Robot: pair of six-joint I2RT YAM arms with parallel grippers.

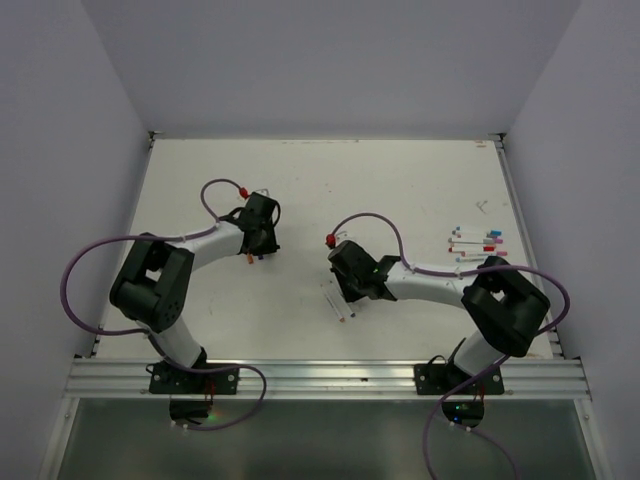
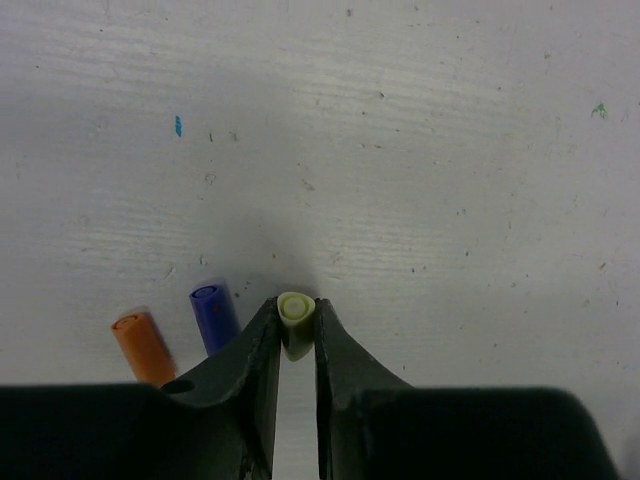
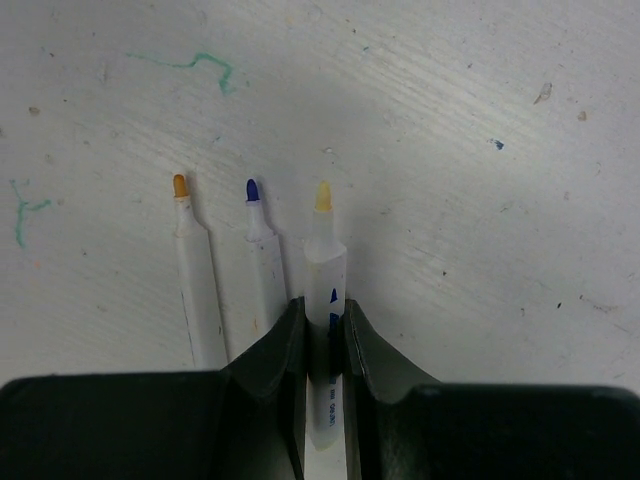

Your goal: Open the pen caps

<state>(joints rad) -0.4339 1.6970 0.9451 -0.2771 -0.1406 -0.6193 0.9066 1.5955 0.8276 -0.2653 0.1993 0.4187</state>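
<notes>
From the top: left gripper and right gripper low over the table, capped pens far right.

From the left wrist: pinching a yellow cap, with blue cap and orange cap lying beside. Probably light, hard, slippery; best squeezed across round sides.

From the right wrist: closed on a yellow-tipped pen, cap off.

blue cap beside left jaws

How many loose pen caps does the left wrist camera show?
3: orange cap far left, blue cap beside it, yellow cap in the left gripper. Others may be hidden.
</notes>
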